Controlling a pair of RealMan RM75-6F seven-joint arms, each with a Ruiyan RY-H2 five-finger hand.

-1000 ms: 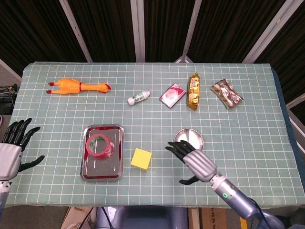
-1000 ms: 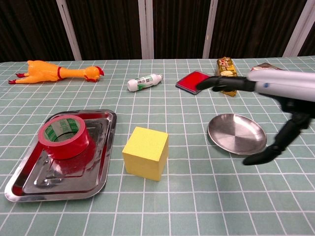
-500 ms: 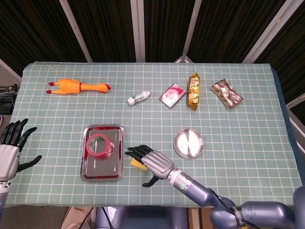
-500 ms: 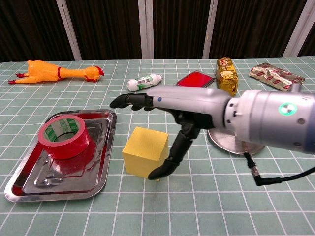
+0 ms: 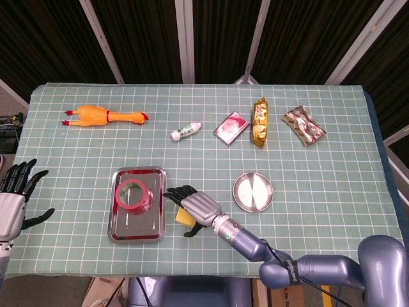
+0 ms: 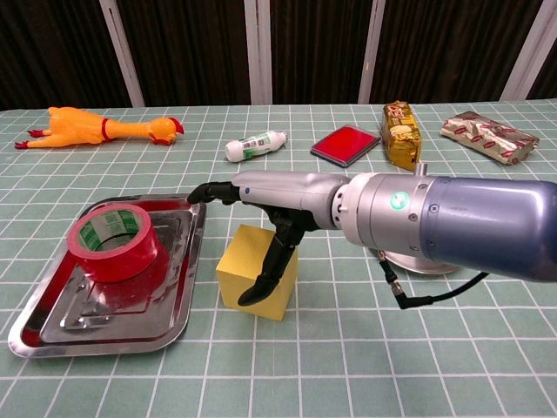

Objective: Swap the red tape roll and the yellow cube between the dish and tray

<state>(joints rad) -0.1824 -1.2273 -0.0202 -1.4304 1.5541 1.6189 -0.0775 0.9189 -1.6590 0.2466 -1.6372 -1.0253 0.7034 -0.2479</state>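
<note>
Reaching: the right hand point(image 6: 261, 226) is stretching in from the lower right of the frame and hanging over the yellow cube point(image 6: 246, 275), fingers extended and apart, thumb angled down across the cube's front face; no grasp is showing yet.
Cube: it is sitting on the green checked cloth in the lower centre, just beside the right rim of the tray point(image 5: 115, 230), directly under the hand, so the next move looks like a short drop and a close.
Nearer arm: the right is clearly the closer; the left hand point(image 5: 14, 201) is idling spread and empty at the lower left edge of the head view, well apart from everything.
Tape: the red tape roll point(image 6: 111, 242) is lying flat inside the tray, left of centre.
Dish: the dish point(image 5: 252, 191) is waiting bare, right of the cube.
Far side: a rubber chicken point(image 5: 102, 116) is lying along the upper left.
</note>
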